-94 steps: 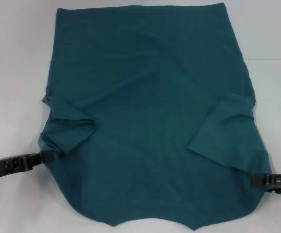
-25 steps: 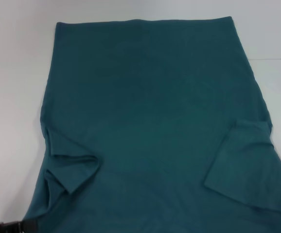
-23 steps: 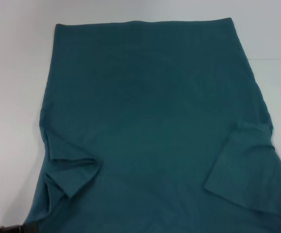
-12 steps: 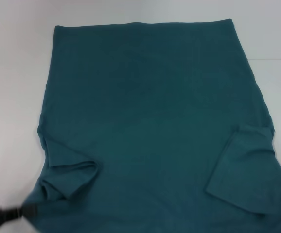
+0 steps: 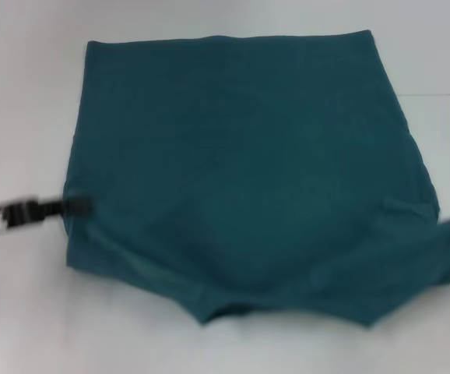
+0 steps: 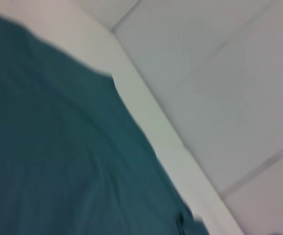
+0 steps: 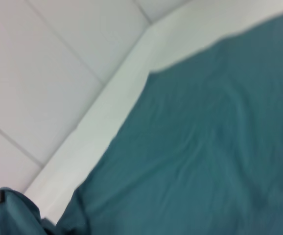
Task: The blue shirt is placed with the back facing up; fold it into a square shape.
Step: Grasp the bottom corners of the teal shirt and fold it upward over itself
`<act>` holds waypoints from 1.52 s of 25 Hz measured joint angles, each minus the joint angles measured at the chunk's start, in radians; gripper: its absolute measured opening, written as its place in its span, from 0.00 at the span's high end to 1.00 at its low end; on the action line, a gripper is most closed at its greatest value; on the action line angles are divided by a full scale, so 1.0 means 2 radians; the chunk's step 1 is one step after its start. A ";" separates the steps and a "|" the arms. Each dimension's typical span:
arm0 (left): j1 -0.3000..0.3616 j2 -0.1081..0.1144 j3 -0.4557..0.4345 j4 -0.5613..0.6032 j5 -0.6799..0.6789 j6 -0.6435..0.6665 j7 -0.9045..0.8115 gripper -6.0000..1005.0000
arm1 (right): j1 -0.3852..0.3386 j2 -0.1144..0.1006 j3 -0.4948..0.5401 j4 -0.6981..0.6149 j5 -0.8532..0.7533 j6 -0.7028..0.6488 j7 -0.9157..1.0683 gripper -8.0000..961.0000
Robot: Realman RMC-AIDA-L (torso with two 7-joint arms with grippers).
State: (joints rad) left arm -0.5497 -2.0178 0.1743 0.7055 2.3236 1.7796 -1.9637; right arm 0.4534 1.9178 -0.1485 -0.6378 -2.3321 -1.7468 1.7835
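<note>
One blue shirt (image 5: 248, 164), back up on the white table (image 5: 22, 117), near end doubled toward the far hem. My left tool (image 5: 75, 206) pinches its left edge; right tool out of view. Step: lengthwise fold. Next: lay flat, release. Containers: none.

The blue shirt (image 6: 58, 161) fills one side of the view, lying on the white surface (image 6: 146, 117), whose edge runs diagonally beside a grey tiled floor (image 6: 220, 88)
</note>
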 joint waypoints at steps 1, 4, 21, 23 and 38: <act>-0.011 0.003 0.000 -0.011 -0.009 -0.020 -0.003 0.98 | 0.006 0.000 0.000 0.001 0.008 0.010 0.002 0.96; -0.036 0.006 0.000 -0.033 -0.040 -0.071 -0.010 0.98 | 0.028 0.000 -0.003 0.002 0.021 0.046 0.010 0.96; -0.094 -0.010 0.006 -0.135 -0.176 -0.324 0.066 0.98 | 0.158 0.027 -0.095 0.071 0.028 0.400 -0.001 0.96; -0.107 -0.020 0.006 -0.148 -0.187 -0.371 0.092 0.98 | 0.166 0.030 -0.102 0.076 0.028 0.435 -0.003 0.96; -0.148 -0.042 0.004 -0.199 -0.238 -0.507 0.200 0.98 | 0.201 0.044 -0.128 0.137 0.072 0.589 -0.069 0.95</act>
State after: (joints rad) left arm -0.8458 -2.1014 0.1814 0.3084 1.8474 0.7651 -1.5640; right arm 0.8549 2.0052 -0.4035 -0.3634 -2.1879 -0.5685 1.6446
